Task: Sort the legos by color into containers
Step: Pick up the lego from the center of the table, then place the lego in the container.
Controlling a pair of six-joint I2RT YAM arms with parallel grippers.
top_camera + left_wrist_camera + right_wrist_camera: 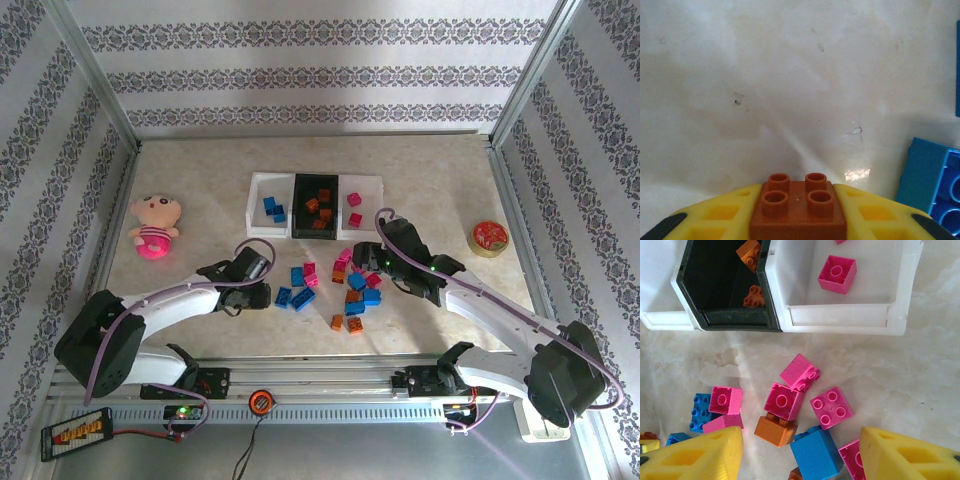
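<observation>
My left gripper (799,212) is shut on an orange lego (798,202), studs up, between its yellow fingers just above the table; a blue lego (932,180) lies to its right. Seen from above, that gripper (264,292) sits left of the loose pile (352,290) of blue, orange and pink legos. My right gripper (800,437) hangs open over the pile, above a blue lego (817,452), an orange one (774,430) and pink ones (784,401). The black tray (725,320) holds orange legos, the right white tray (840,315) pink ones, the left white tray (254,205) blue ones.
A pink plush doll (154,226) lies at the left of the table and a round red tape roll (489,238) at the right. Metal frame posts and patterned walls close in the table on three sides.
</observation>
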